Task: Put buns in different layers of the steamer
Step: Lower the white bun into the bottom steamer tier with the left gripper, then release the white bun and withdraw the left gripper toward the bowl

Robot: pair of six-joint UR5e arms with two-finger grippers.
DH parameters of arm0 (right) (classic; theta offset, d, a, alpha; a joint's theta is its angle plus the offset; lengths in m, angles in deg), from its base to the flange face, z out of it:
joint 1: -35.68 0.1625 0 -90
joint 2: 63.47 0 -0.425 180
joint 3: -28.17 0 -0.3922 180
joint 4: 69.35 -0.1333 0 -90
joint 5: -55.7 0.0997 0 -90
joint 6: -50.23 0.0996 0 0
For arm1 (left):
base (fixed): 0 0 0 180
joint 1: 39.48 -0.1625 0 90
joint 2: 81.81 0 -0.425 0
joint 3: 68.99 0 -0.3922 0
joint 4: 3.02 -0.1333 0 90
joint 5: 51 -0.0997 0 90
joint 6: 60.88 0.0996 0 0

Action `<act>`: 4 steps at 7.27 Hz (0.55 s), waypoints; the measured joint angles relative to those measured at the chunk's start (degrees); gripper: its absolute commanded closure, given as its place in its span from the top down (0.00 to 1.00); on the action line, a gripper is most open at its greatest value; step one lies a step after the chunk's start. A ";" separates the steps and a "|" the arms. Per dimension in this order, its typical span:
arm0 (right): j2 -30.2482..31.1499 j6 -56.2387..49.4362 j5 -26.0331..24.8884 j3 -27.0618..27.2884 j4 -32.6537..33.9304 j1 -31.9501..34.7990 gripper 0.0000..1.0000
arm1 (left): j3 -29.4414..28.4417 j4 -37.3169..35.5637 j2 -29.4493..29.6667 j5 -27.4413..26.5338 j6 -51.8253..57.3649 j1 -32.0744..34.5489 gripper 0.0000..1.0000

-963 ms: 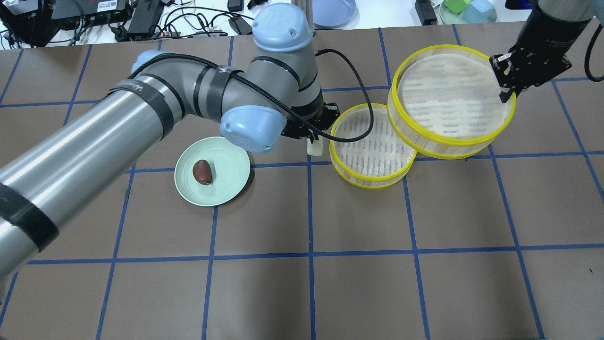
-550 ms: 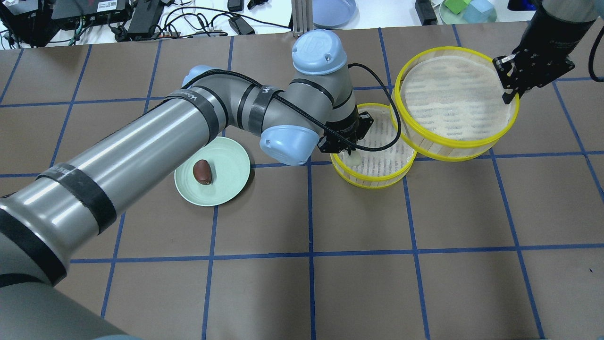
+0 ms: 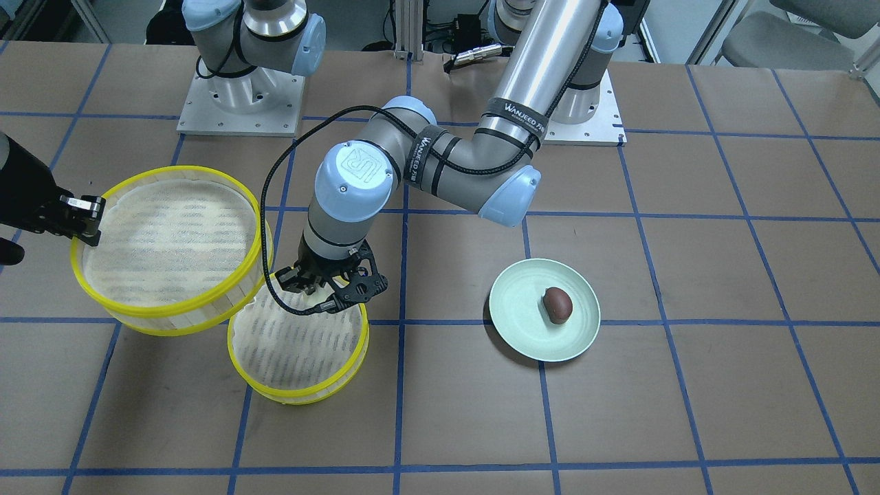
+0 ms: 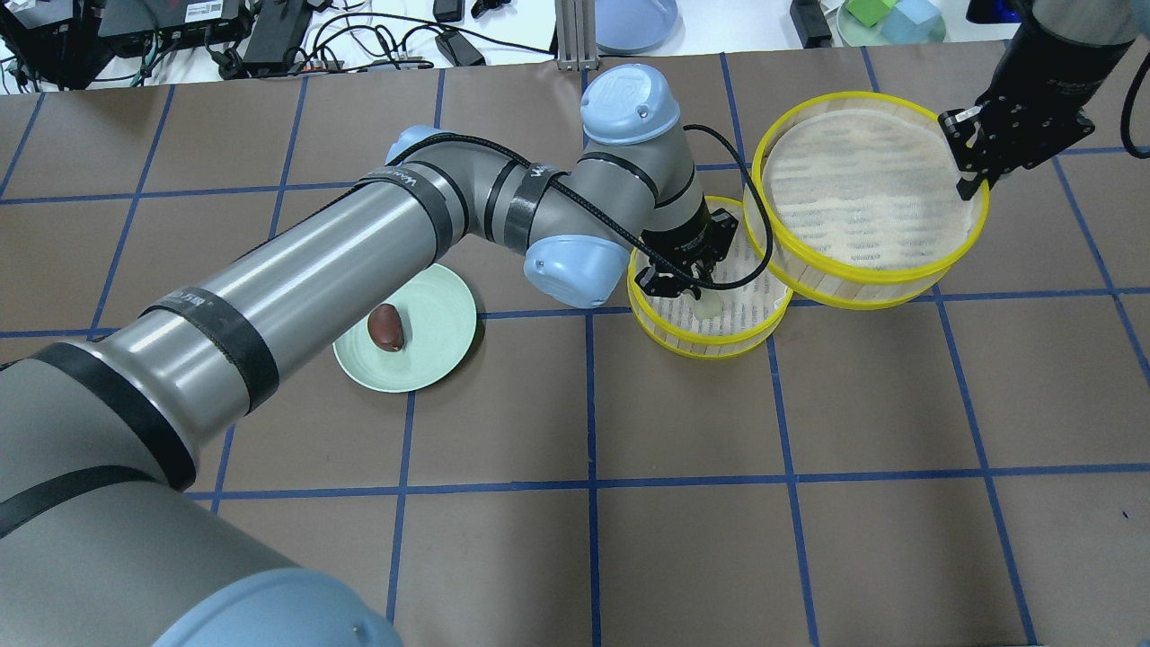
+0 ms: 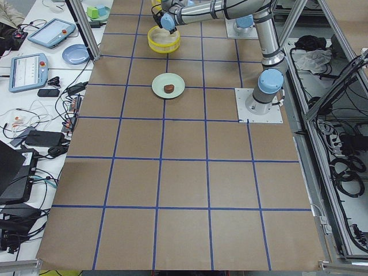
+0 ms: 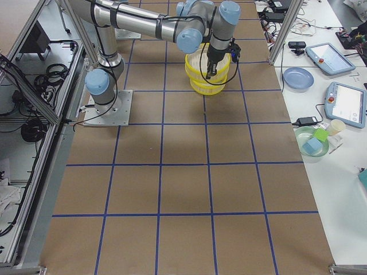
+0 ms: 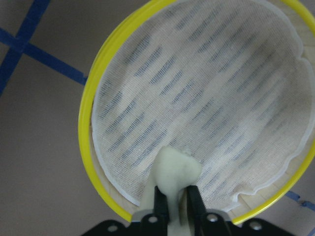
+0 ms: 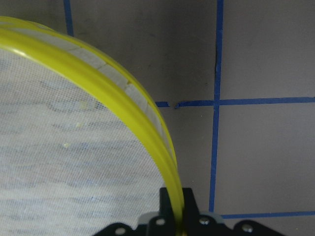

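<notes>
My left gripper point(image 4: 690, 289) is opening to let go of the pale cream bun point(image 7: 174, 167) just above the mesh floor of the lower steamer tray point(image 4: 710, 346), near its left rim. The bun also shows in the overhead view point(image 4: 708, 306). My right gripper point(image 4: 970, 177) is shut on the yellow rim of the upper steamer tray point(image 4: 862, 280) and holds it lifted, to the right of the lower tray point(image 3: 295, 395) and overlapping its edge. The dark reddish-brown bun point(image 4: 385, 326) lies on the pale green plate point(image 4: 440, 314).
The left arm stretches across the table's left half, over part of the plate. Cables, a blue plate point(image 4: 633, 22) and tablets lie beyond the table's far edge. The brown paper with blue grid lines is bare in front of the trays.
My left gripper has moved right with the cream bun, from beside the lower tray to over its floor. The right gripper and lifted tray have barely moved.
</notes>
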 measured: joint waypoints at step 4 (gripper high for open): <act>-0.04 -0.14 -0.01 0.01 0.00 -0.12 0.00 | -0.13 -0.08 0.12 -0.14 0.80 0.00 0.89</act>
